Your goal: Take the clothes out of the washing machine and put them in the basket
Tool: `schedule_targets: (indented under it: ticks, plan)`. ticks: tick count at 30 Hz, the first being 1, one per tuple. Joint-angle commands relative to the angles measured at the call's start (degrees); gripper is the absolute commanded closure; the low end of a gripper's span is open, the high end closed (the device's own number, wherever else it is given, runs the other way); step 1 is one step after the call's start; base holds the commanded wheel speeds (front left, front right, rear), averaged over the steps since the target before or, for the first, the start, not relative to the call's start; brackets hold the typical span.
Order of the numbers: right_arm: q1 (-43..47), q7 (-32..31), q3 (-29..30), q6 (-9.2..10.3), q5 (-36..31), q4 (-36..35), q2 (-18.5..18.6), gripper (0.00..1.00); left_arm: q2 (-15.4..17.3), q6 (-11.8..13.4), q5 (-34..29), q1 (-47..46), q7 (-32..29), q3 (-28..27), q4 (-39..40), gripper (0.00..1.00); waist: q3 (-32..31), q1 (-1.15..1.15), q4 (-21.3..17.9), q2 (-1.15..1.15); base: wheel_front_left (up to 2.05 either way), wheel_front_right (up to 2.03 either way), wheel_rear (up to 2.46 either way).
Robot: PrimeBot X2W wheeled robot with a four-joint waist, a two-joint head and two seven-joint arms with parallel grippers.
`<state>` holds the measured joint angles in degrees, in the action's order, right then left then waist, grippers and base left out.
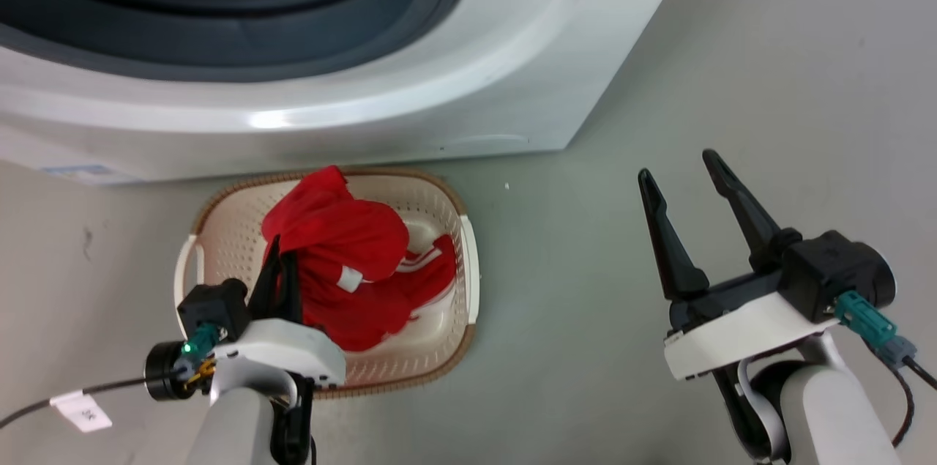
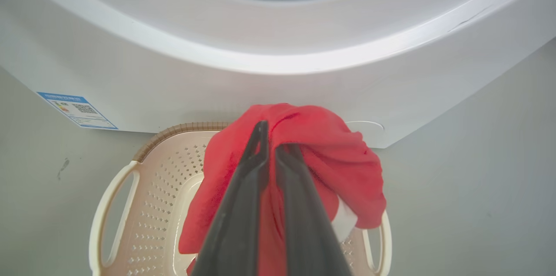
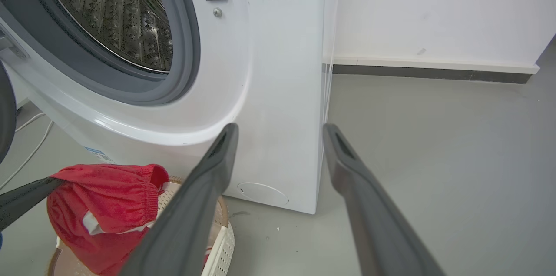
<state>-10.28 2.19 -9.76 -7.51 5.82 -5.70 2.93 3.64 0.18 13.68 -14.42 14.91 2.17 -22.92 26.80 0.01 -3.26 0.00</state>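
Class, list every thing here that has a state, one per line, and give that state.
washing machine: opening uncovered, visible drum part bare.
basket: upright on floor, red clothes inside.
clothes: one piece pinched, raised above basket.
left gripper: shut on clothes.
right gripper: open, empty.

Glossy white washing machine [image 1: 439,106], matt rubber gasket [image 3: 186,50], shiny perforated steel drum [image 3: 113,15], red cloth clothes [image 1: 344,245], smooth plastic basket [image 1: 472,260], matt floor [image 1: 732,84].

A red garment [image 2: 343,158] hides one fingertip of the left gripper [image 2: 273,139]; beyond it, the washing machine's [image 2: 278,32] opening runs off the top edge, its blue sticker's [image 2: 77,110] print illegible.
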Motion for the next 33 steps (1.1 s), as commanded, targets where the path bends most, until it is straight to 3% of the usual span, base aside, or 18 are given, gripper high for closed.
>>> schedule_targets:
  ticks: [1,13,24,25,27,33]
  plan:
    - [-1.6,0.4,-0.2,0.04,-0.1,-0.3,-0.1,0.0,0.0,-0.5,-0.9,-1.9,0.4,-0.7,-1.2,1.0,5.6,-0.01,-0.3,0.0,0.0,0.0,0.0]
    - [-6.9,2.1,-2.1,0.04,0.5,0.8,-0.1,0.0,1.1,-2.4,-5.4,-13.2,0.3,-5.7,-17.0,1.0,16.5,-0.01,-2.5,0.0,0.0,0.0,0.0]
    - [-8.1,5.1,-3.4,0.04,2.3,4.5,-0.1,0.0,4.0,-2.6,-6.1,-17.7,0.3,-7.6,-32.8,1.0,16.5,-0.01,-5.6,0.0,0.0,0.0,0.0]
    - [-8.1,5.4,-3.2,0.04,2.4,4.9,-0.1,0.0,4.1,-2.5,-6.2,-17.7,0.3,-7.6,-33.3,0.77,16.0,-0.01,-5.6,0.0,0.0,0.0,0.0]
    - [-7.9,5.6,-2.9,0.04,1.8,5.7,-0.1,0.0,3.8,-2.5,-6.5,-17.1,0.3,-7.5,-33.9,0.0,14.3,-0.01,-5.5,0.0,0.0,0.0,0.0]
    - [-5.6,6.1,-2.3,0.04,1.2,8.3,-0.1,0.0,1.9,-3.3,-5.7,-13.0,0.3,-8.2,-33.5,0.0,5.8,-0.01,-4.2,0.0,0.0,0.0,0.0]
